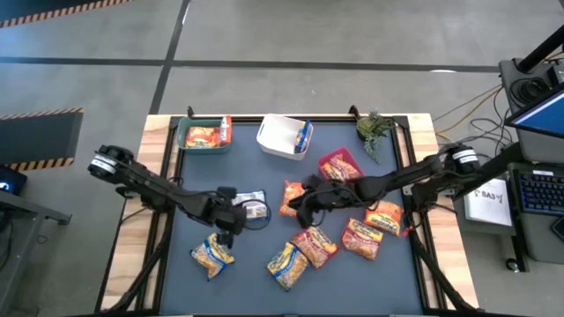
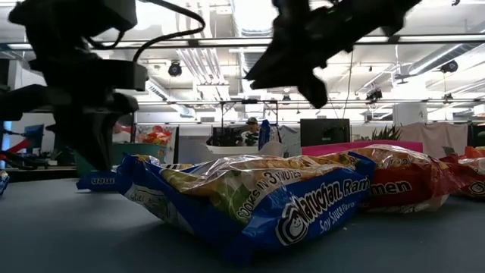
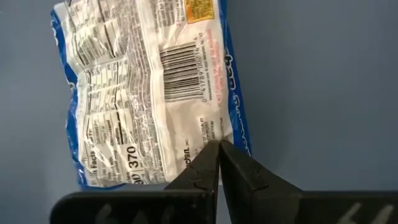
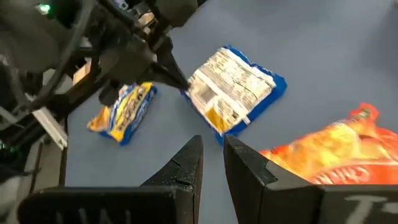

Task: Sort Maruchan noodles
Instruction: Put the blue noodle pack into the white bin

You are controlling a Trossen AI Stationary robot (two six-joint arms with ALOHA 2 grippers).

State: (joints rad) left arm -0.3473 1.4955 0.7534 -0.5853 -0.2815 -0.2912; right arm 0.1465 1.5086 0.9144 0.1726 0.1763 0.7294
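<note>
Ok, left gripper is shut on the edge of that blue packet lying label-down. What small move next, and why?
Probably lift the blue packet a little off the mat. The left gripper has its fingers closed together on the packet's edge, so the pinch looks made, and the packet lies flat on the mat. The right gripper hovers close by, so a short straight rise seems safest before carrying it toward the white bin.
</note>
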